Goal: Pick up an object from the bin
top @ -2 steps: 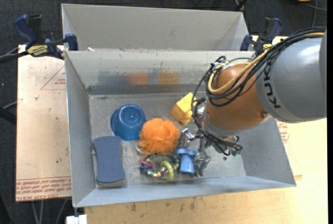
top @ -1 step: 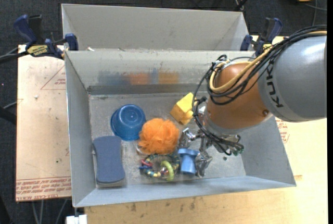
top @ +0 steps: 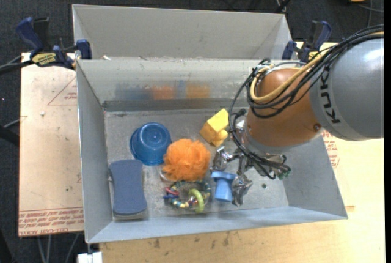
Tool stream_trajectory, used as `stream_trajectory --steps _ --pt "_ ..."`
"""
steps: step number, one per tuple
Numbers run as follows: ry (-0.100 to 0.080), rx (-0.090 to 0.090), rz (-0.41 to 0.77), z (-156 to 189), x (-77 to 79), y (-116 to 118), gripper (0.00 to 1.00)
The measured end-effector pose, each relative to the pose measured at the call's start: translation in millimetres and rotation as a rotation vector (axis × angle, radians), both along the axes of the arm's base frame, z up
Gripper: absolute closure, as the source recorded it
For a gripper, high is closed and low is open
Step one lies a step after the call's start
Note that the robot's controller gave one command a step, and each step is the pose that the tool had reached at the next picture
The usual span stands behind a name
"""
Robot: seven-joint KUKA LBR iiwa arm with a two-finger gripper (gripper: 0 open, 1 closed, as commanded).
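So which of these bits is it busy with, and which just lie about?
Job: pincer; small blue plastic piece beside it.
Lying about: round blue plastic bowl; fluffy orange mesh puff; yellow block; flat grey-blue pad; multicoloured ring toy.

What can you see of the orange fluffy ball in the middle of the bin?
The orange fluffy ball looks like a bunched mesh bath puff: roundish, ruffled all over, soft and whole. It lies on the bin floor near the middle. Its left side meets the blue bowl, and its lower edge overlaps a clear packet of colourful bits. A yellow block sits just up and to its right. The gripper stands to its right, by a small blue piece, not on the ball.
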State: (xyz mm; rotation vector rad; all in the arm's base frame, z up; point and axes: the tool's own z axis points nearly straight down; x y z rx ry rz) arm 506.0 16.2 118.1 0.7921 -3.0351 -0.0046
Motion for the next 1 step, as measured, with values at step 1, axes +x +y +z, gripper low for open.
stream_trajectory --steps 1 --pt "-0.010 0.000 0.000 13.8 2.5 0.1 1.00"
